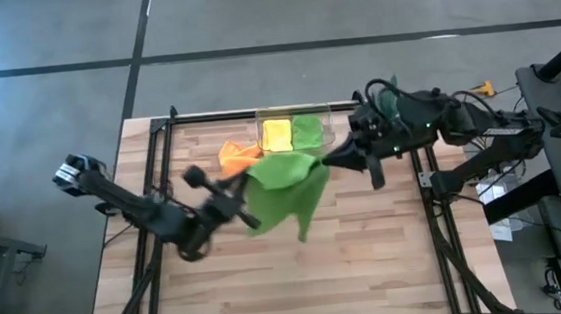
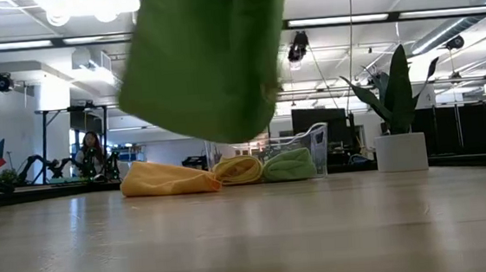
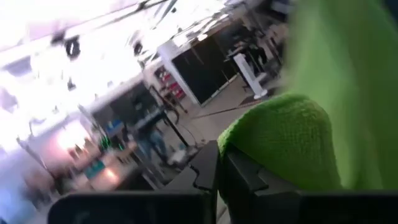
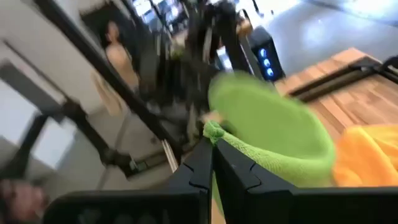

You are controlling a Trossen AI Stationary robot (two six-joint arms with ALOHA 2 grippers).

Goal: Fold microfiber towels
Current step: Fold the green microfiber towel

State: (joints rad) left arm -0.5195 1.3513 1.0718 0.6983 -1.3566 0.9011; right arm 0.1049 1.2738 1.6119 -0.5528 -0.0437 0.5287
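While the pale wooden table (image 1: 370,270) sits framed by black rails on a grey floor, the low view looks level across it into a bright hall with strip lights, where a spiky plant in a white pot (image 2: 399,132) stands at the far right edge and a person (image 2: 90,152) sits far back on the left.

Both arms reach toward the middle of the table and hold one lime green towel (image 1: 283,192) up in the air between them. From above, the left gripper (image 1: 248,212) meets the cloth's left edge and the right gripper (image 1: 326,159) its upper right corner; the rest hangs down in a loose fold. Each wrist view shows that arm's dark fingers pinched tight together on a bunched green edge (left (image 3: 217,174), right (image 4: 211,163)).

Along the far side of the table lie the other cloths: the orange towel (image 2: 170,179) crumpled on the wood, and the yellow towel (image 2: 239,169) and second green towel (image 2: 290,164) folded side by side in a clear bin (image 2: 320,143). Only the low view shows the lifted towel well clear of the table; only the high view shows both grips at once.
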